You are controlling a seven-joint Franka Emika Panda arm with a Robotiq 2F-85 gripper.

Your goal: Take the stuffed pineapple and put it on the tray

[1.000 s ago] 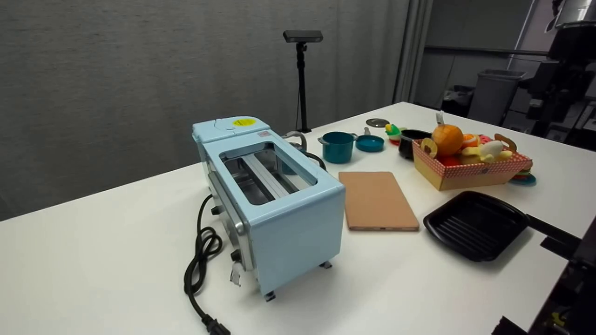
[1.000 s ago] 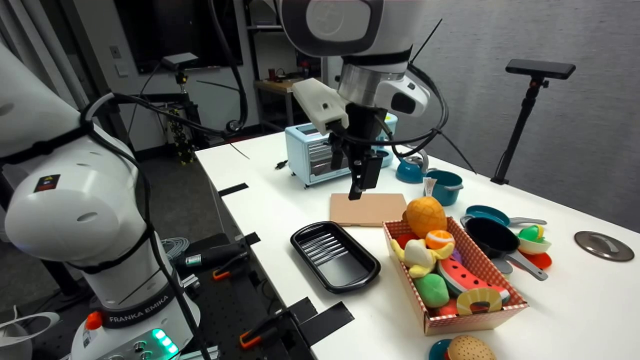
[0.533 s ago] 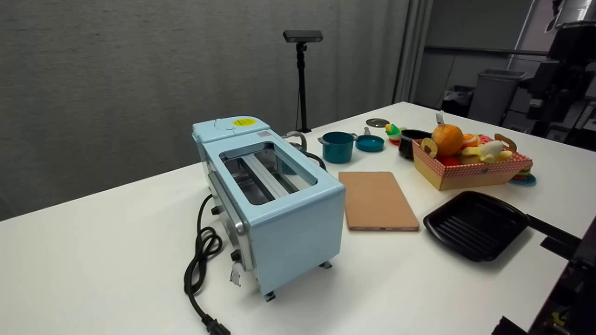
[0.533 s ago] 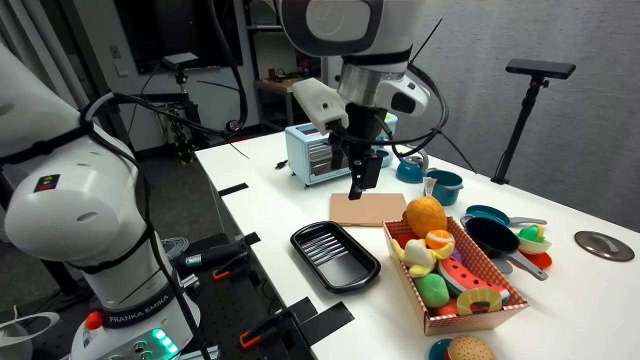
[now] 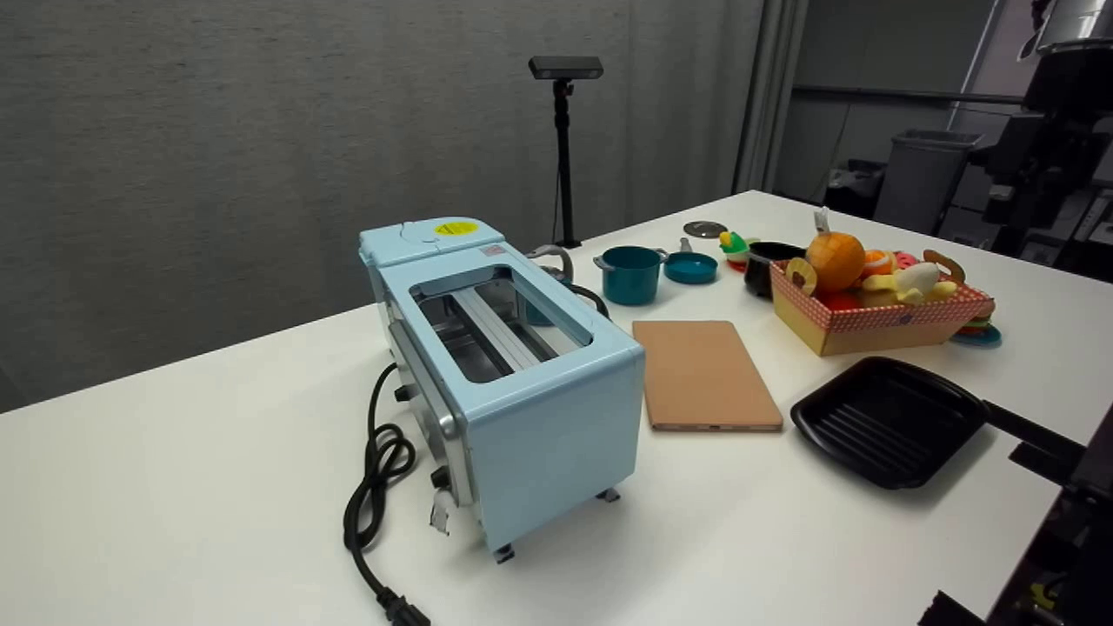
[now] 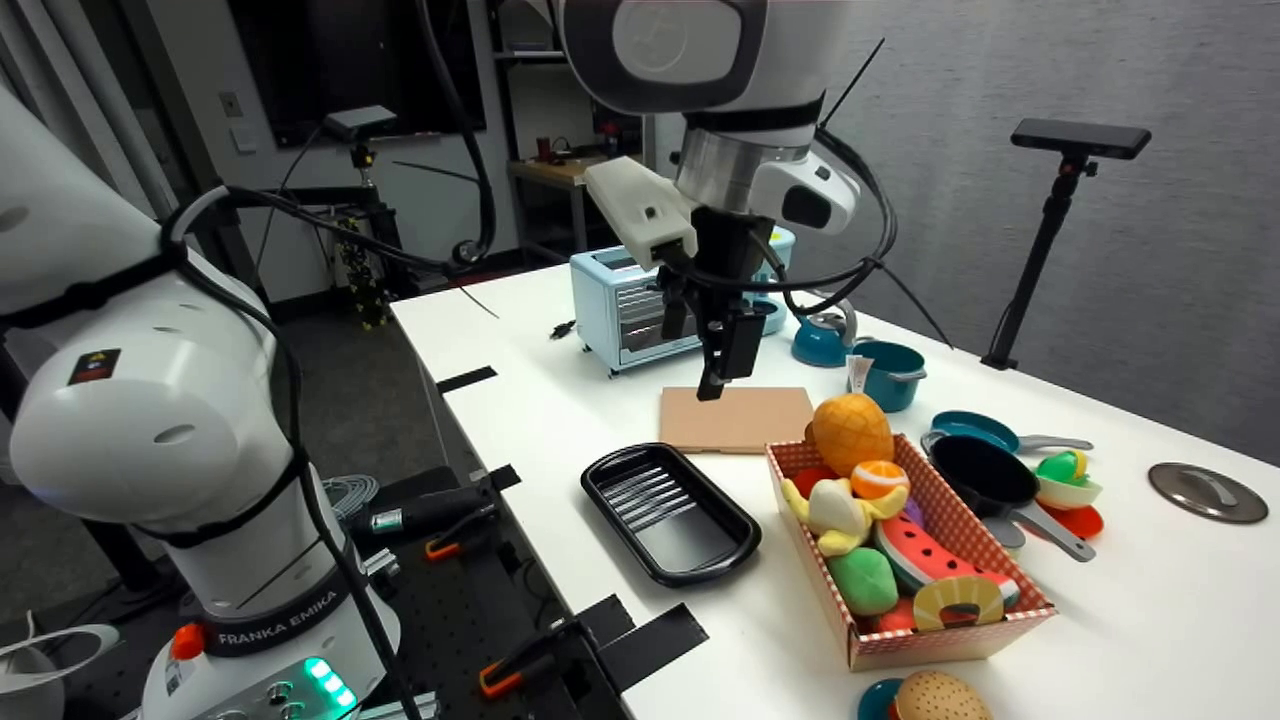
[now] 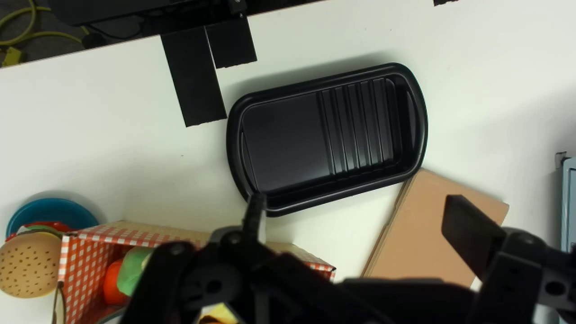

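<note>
The stuffed pineapple [image 6: 851, 433] sits, in an exterior view, inside the far end of the checked crate [image 6: 905, 648], rising above the rim, with an orange plush [image 6: 880, 479] close at its near side. Nothing has visibly changed over the last second: it stays put, the black tray [image 6: 700, 535] remains left of the crate, and the tool [image 7: 357, 220] keeps its place above the counter [image 6: 1150, 600], its two sides well apart and holding nothing. For the task, that likely means the grasp is still to come; the tool probably must go right and down first.
</note>
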